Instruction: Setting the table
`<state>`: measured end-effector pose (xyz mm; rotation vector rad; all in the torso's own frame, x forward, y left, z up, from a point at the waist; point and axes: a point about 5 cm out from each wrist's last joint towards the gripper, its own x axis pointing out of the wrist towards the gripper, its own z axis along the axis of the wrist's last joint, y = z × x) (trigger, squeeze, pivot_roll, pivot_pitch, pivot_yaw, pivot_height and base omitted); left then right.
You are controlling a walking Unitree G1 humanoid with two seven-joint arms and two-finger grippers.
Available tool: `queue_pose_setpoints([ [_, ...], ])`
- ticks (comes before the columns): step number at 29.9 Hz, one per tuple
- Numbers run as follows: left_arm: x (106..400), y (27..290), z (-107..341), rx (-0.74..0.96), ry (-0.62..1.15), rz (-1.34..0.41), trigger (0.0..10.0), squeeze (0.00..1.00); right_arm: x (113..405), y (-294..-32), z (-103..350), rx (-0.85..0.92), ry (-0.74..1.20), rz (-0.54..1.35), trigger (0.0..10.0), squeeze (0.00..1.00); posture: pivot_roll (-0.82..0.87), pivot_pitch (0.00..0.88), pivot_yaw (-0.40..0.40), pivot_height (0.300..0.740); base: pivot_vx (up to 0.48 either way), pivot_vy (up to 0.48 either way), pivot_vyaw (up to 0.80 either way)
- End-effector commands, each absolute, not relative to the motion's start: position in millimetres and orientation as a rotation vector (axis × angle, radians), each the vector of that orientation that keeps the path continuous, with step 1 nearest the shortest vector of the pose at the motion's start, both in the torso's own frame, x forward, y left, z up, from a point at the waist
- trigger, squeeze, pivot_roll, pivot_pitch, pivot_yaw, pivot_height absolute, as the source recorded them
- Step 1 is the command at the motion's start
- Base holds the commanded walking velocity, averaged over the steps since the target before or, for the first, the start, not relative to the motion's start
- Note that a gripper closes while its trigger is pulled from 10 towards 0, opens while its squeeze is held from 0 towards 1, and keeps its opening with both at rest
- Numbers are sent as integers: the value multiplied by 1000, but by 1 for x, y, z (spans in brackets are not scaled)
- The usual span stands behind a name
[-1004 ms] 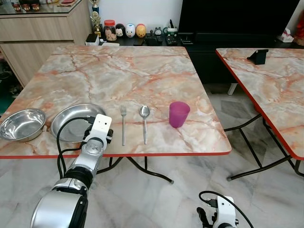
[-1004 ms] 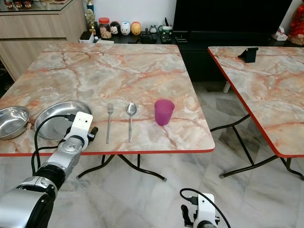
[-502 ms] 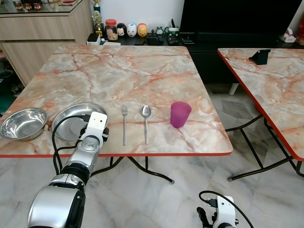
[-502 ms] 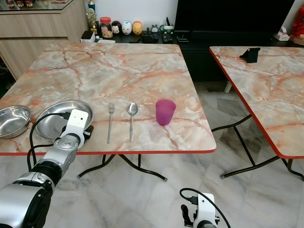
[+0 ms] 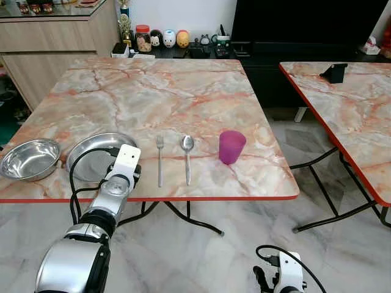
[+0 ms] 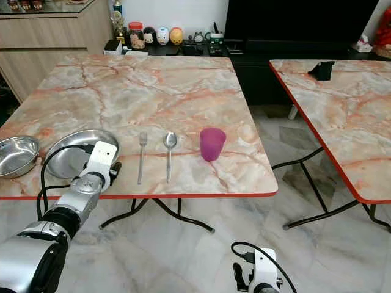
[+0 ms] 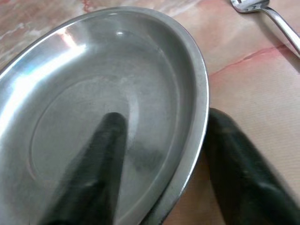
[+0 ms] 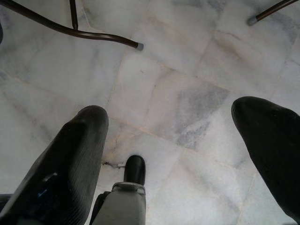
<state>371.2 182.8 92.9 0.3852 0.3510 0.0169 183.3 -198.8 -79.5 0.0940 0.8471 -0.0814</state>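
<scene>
At the far left of the marble table sits a steel bowl, and just beside it a shallow steel plate. The left gripper is at the plate's near right rim, its fingers spread, one over the inside of the dish and the other outside on the tabletop, so it straddles the edge without clamping it. I judge the step in hand to be taking hold of the plate; next the fingers need to close on that rim before any lift or slide. Further right lie a fork, a spoon and a purple cup, each apart from its neighbour. The head views hide the fingers behind the wrist; the wrist view reveals them. Lower right, the right gripper hangs idle over the floor, fingers apart, holding nothing.
</scene>
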Motion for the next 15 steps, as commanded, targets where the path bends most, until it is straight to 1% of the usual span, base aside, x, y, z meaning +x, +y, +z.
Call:
queue_pose_setpoints([
  [1,370,181,88,401,380,-2,0,0,185,-200,-78,85,849,-79,10000,0,60,0,-69,740,0,0,0],
  [15,371,172,91,456,352,-39,0,0,186,-200,-78,84,845,-86,10000,0,57,0,-66,740,0,0,0],
])
